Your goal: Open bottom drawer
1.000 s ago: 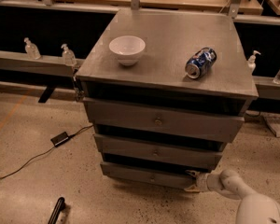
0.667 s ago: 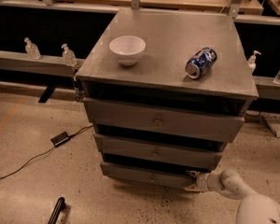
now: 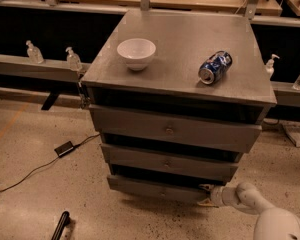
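The grey cabinet (image 3: 185, 31) has three drawers; the bottom drawer (image 3: 155, 188) is its lowest. On the cabinet's top lie one white bowl (image 3: 136, 52) and one blue can (image 3: 215, 67), its lettering unreadable. The claw (image 3: 208, 195) is at the bottom drawer's right end; it is partly open.

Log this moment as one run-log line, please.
task: open bottom drawer | gripper: at right end of drawer front | cabinet top: white bowl, blue can on its side
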Motion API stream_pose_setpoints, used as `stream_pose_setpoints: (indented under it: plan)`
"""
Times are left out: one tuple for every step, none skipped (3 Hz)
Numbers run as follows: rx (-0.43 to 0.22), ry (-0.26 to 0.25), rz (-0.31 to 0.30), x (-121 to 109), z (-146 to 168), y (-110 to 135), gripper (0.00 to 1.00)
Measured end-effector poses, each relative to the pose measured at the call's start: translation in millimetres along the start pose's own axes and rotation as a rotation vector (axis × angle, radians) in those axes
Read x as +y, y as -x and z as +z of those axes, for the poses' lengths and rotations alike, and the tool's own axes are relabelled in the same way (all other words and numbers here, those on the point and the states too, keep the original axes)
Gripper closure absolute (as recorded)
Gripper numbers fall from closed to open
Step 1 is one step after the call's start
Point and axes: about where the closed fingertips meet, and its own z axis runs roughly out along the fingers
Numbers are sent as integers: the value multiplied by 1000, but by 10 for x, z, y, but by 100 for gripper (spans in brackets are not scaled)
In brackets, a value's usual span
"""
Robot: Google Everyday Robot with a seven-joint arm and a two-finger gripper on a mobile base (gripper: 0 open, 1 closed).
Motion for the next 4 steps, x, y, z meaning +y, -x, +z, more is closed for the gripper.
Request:
stream_pose_setpoints:
  plan:
    - [8, -5, 16, 78, -55, 25, 45]
    - [79, -145, 70, -103, -704, 21, 45]
    - [174, -284, 136, -33, -1488, -83, 45]
    - [158, -252, 184, 594, -1504, 130, 46]
